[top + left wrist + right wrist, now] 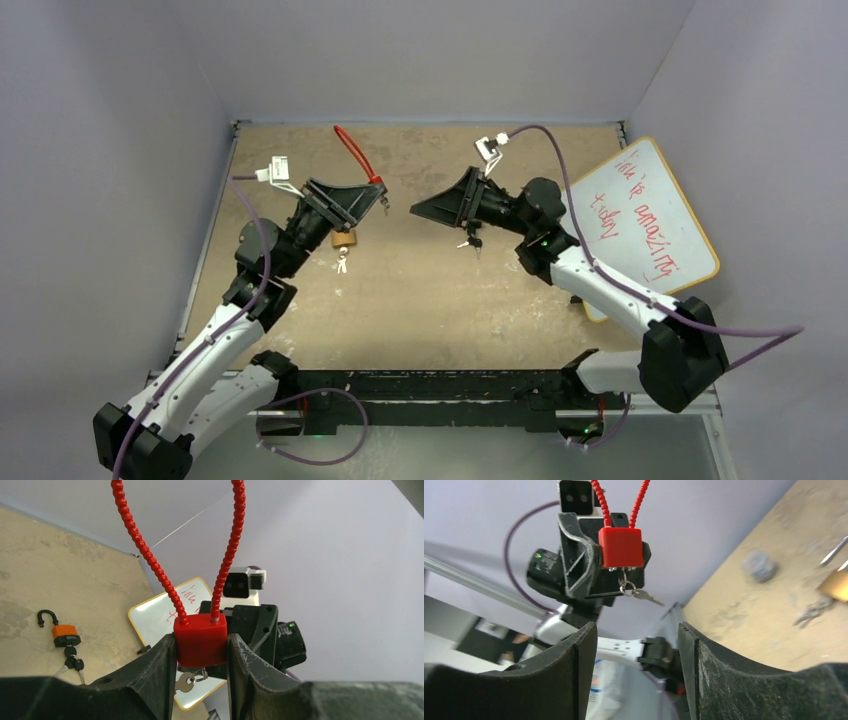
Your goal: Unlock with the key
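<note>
lock: red lock point(200, 641), a smooth plastic block with a ribbed red cable loop, held above the table
key: small silver key point(642, 595) hanging on a ring under the block
table point(420, 290): worn, mottled tan board; pale lilac walls
extras: orange padlock point(66, 634), shackle open, lying flat; whiteboard point(650, 220) at right
left gripper point(201, 652): raised, clamped on the block's sides
right gripper point(636, 630): jaws wide, empty, facing the lock, apart

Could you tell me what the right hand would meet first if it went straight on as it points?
Most likely the key dangling under the red lock that the left hand grips, though depth is hard to judge.
</note>
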Motion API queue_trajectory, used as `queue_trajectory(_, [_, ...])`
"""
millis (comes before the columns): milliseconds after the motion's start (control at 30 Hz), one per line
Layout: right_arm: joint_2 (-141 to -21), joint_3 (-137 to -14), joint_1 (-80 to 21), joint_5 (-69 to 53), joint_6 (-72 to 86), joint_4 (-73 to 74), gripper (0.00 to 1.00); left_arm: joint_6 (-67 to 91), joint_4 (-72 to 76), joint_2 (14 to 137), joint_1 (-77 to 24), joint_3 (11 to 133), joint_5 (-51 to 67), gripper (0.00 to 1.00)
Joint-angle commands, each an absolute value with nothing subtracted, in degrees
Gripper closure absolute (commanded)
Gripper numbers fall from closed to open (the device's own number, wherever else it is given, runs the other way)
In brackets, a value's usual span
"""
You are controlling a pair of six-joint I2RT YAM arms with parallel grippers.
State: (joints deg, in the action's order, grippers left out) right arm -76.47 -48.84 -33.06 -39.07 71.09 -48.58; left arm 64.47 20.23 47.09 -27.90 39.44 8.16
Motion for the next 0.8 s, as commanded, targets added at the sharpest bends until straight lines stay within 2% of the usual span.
queue_trajectory(0, [-73.14,-53.16,-33.44,-35.59,47.58,-33.04,0.39,57.9,27.56,46.01,-28.14,40.71,11.64,1.0])
queue_trajectory(200, [-72.64,-57.46,-33.85,-32.31,45.87,-29.29,0.4,54.48,25.23,47.23,-28.21,43.46,14.47,1.0])
queue_trajectory(267, [-71.72,-60.38,-33.91,-28.93,43.42,-23.93,0.4,47.27,22.98,47.36,-28.21,45.2,17.71,1.0])
queue_trajectory(367, [-70.37,-63.73,-33.85,-26.58,40.12,-18.16,0.39,26.0,17.59,46.21,-28.21,47.34,23.58,1.0])
queue_trajectory(467, [-69.45,-64.63,-33.84,-30.71,36.64,-17.74,0.39,9.08,10.8,44.37,-28.21,48.1,25.5,1.0])
queue_trajectory(567, [-69.27,-65.31,-33.87,-36.7,32.3,-18.55,0.39,-0.29,10.17,43.12,-28.21,47.55,29.72,1.0])
queue_trajectory(767, [-68.99,-65.61,-33.95,-40.84,32.48,-25.41,0.39,-5.68,12.38,43.11,-28.19,47.97,40.9,1.0])
